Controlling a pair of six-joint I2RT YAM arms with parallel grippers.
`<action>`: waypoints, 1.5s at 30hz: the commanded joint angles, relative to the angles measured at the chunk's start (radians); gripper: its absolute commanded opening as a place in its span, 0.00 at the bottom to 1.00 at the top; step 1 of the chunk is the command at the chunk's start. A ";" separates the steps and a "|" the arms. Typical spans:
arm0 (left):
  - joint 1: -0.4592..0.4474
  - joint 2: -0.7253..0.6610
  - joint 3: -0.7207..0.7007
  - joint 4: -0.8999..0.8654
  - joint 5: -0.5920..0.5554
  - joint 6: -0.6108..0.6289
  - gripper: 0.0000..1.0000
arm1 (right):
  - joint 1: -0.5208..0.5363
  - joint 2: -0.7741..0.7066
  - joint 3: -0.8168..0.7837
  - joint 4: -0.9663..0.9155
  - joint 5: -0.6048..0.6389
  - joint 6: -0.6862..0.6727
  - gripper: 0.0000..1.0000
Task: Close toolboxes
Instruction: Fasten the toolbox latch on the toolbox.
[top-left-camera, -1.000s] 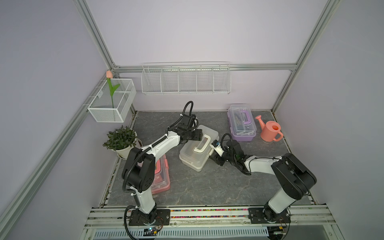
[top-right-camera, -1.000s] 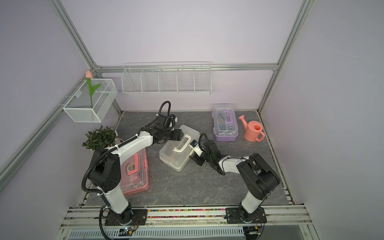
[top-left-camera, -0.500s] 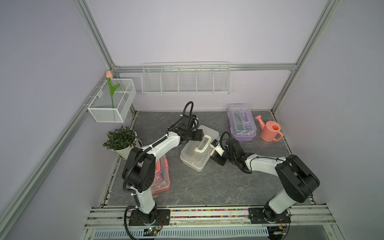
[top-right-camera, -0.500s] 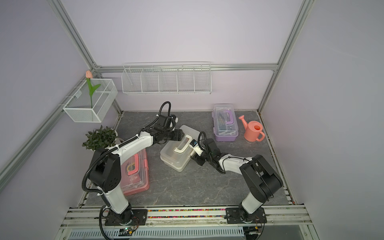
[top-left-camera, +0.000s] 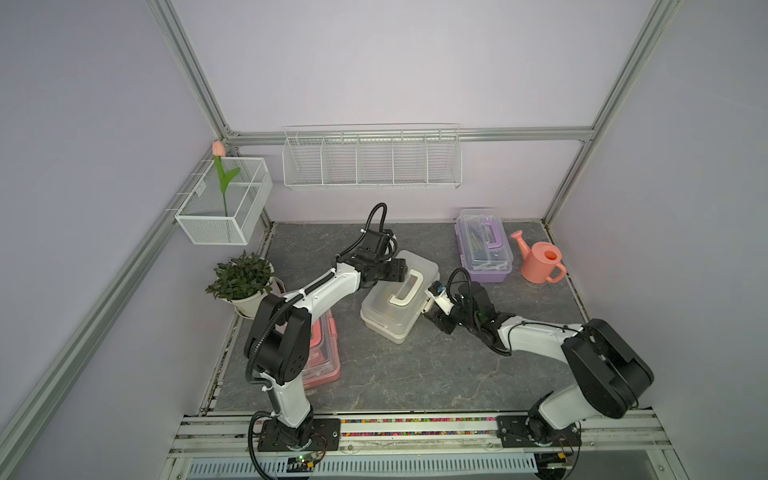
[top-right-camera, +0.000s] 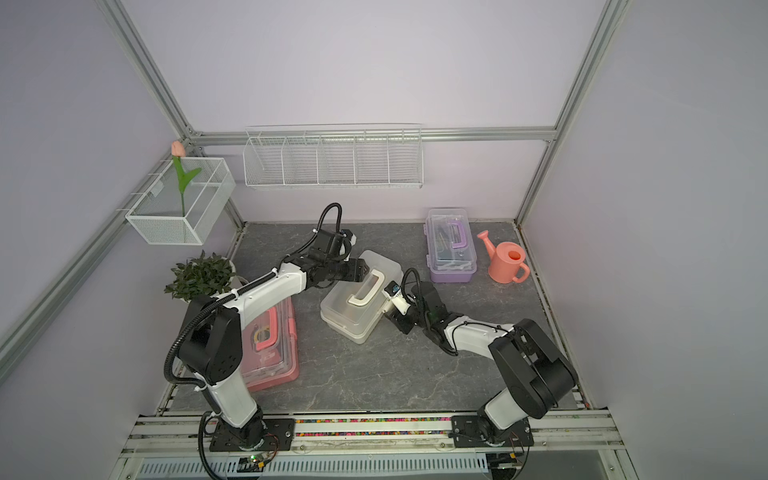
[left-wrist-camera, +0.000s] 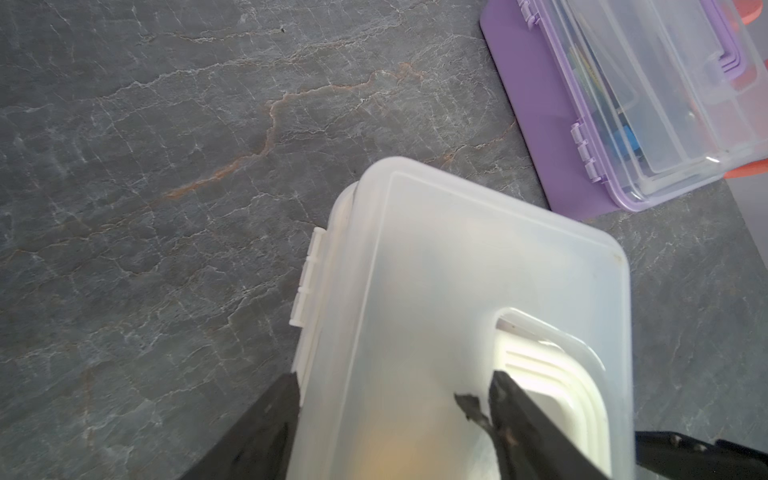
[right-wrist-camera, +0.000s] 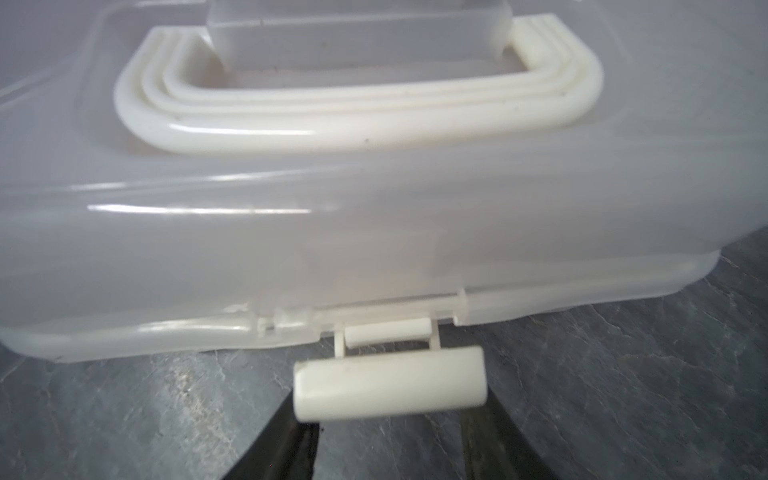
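Note:
The white toolbox (top-left-camera: 388, 316) (top-right-camera: 353, 313) lies askew mid-table, clear lid (left-wrist-camera: 457, 257) down and cream handle (right-wrist-camera: 357, 116) flat. Its front latch (right-wrist-camera: 388, 384) sticks out, unfastened. My right gripper (right-wrist-camera: 390, 428) (top-left-camera: 430, 309) is closed on the latch, with its fingers gripping the latch's ends. My left gripper (left-wrist-camera: 395, 376) (top-left-camera: 400, 272) is open over the lid's back part, one finger outside the hinge edge, the other by the handle. The purple toolbox (top-left-camera: 484, 249) (left-wrist-camera: 540, 124) stands at the back right. The pink toolbox (top-right-camera: 270, 345) lies at the front left.
A pink watering can (top-left-camera: 540, 262) stands right of the purple box. A potted plant (top-left-camera: 241, 278) is at the left edge. Two white wire baskets hang on the walls: a long one (top-left-camera: 372, 166) and a small one (top-left-camera: 224, 203) with a tulip.
The right arm's elbow has shifted a little while its gripper stays at the latch. The left arm and the boxes have not moved.

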 joint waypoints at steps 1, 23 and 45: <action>-0.016 0.065 -0.039 -0.135 0.019 0.010 0.73 | -0.004 -0.040 0.007 0.032 0.015 -0.001 0.40; -0.016 0.067 -0.053 -0.127 0.034 0.006 0.72 | 0.011 0.108 0.165 -0.047 -0.050 -0.034 0.39; -0.016 0.065 -0.056 -0.116 0.048 -0.005 0.72 | 0.026 0.161 0.210 -0.086 0.001 -0.039 0.47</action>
